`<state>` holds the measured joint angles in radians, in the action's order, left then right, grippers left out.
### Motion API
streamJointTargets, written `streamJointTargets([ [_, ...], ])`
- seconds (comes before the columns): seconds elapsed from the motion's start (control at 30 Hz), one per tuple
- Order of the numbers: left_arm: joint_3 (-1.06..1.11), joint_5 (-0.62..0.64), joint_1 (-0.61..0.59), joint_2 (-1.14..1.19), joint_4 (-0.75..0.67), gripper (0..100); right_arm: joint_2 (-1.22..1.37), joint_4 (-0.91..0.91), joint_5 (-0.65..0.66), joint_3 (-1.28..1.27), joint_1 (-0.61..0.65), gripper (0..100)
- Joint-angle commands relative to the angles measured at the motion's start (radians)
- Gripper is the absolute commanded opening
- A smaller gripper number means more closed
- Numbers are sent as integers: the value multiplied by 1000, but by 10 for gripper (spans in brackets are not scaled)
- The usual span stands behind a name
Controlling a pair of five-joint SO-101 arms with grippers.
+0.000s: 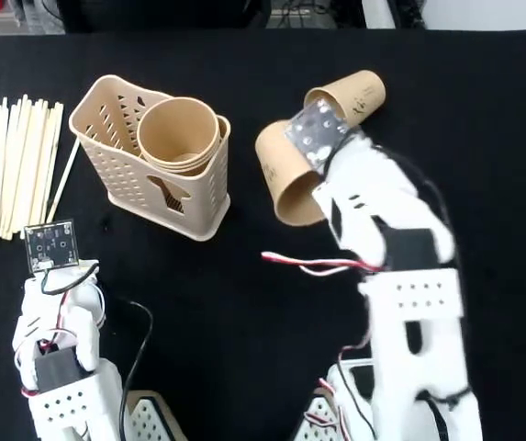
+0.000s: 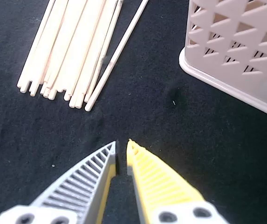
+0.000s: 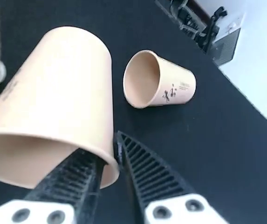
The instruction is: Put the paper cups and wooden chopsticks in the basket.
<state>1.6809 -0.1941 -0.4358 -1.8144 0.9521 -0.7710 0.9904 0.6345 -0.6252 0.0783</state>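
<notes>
A beige slotted basket stands on the black table with stacked paper cups inside it. My right gripper is shut on the rim of a paper cup, one finger inside and one outside; the cup is held tilted just right of the basket. Another paper cup lies on its side beyond it, also seen from the right wrist. A bundle of wooden chopsticks lies left of the basket. My left gripper is slightly open and empty, a short way from the chopsticks' near ends.
The basket's corner stands close beside the left gripper's path to the chopsticks. One chopstick lies slanted between the bundle and the basket. Red and white wires trail from the right arm. Clutter lines the table's far edge.
</notes>
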Motion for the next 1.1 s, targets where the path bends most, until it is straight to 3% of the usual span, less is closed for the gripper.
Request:
streamJointTargets([
  [0.0,18,3,-7,-9,6,55,-36,229,-91,248,-11,11],
  [0.27,18,3,-7,-9,6,55,-36,425,-192,599,-11,12],
  [0.37,18,3,-7,-9,6,55,-36,427,-239,662,28,12],
  [0.57,18,3,-7,-9,6,55,-25,391,-253,680,253,12],
  [0.93,18,3,-7,-9,6,55,254,353,-362,881,275,12],
  [1.07,18,3,-7,-9,6,55,357,379,-358,981,358,12],
])
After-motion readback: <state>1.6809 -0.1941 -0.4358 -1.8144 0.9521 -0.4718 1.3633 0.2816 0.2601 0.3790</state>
